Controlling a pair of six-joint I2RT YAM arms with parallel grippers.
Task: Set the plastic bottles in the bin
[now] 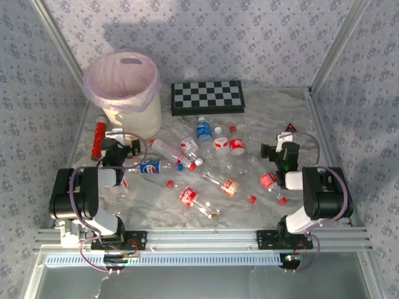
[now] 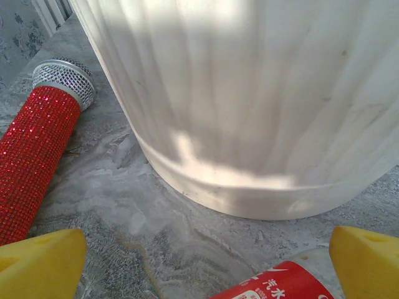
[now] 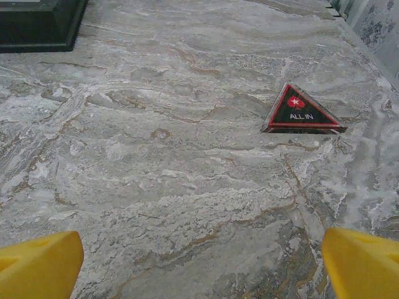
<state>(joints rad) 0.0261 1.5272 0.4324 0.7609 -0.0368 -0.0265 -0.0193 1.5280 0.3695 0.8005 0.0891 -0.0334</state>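
Several plastic bottles lie scattered across the middle of the table, among them a blue-labelled one (image 1: 203,129), a red-labelled one (image 1: 237,145) and another red one (image 1: 189,196). The bin (image 1: 134,115), cream-white with a pink liner, stands at the back left. My left gripper (image 1: 123,144) hovers open just in front of the bin's wall (image 2: 249,112). A red-labelled bottle (image 2: 280,286) lies low between its yellow fingertips (image 2: 40,261), nearer the right one. My right gripper (image 1: 283,149) is open over bare table, its fingertips (image 3: 361,261) holding nothing. A red-labelled bottle (image 1: 268,180) lies beside that arm.
A red glitter microphone (image 2: 37,156) lies left of the bin, close to my left gripper. A chequered board (image 1: 207,96) sits at the back centre. A small black triangular "ALL IN" marker (image 3: 302,112) rests ahead of my right gripper. Patterned walls enclose the table.
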